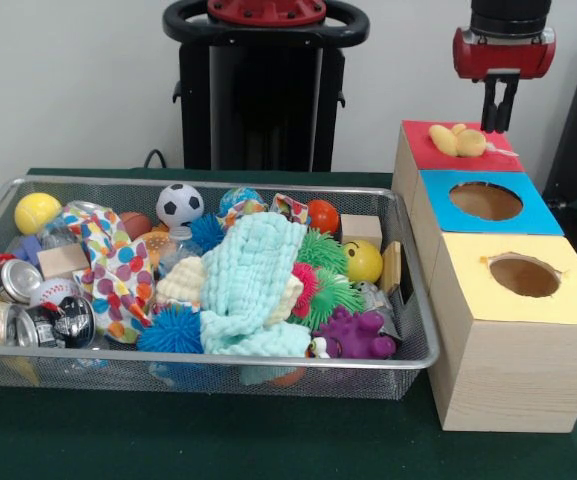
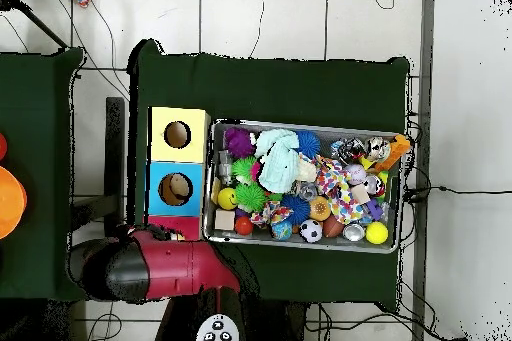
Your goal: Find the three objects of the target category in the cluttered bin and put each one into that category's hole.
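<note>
The silver wire mesh bin point(image 1: 208, 186) stands on the green table, full of mixed toys; it also shows in the overhead view point(image 2: 305, 124). A pale yellow plush animal point(image 1: 460, 140) lies on the red surround point(image 1: 428, 150) of the farthest wooden box, over its hole. My gripper point(image 1: 500, 110) hangs just above the plush, closed and empty. In the overhead view my red arm point(image 2: 160, 267) covers most of the red box point(image 2: 172, 227) and hides the gripper. No teddy bear shows.
A blue-surround box point(image 1: 488, 205) and a yellow-surround box point(image 1: 523, 280) stand in a row beside the bin. A mint knitted cloth point(image 1: 253, 275) lies over the bin's middle, among spiky balls, a purple toy point(image 1: 353, 335), cans and a soccer ball point(image 1: 179, 204).
</note>
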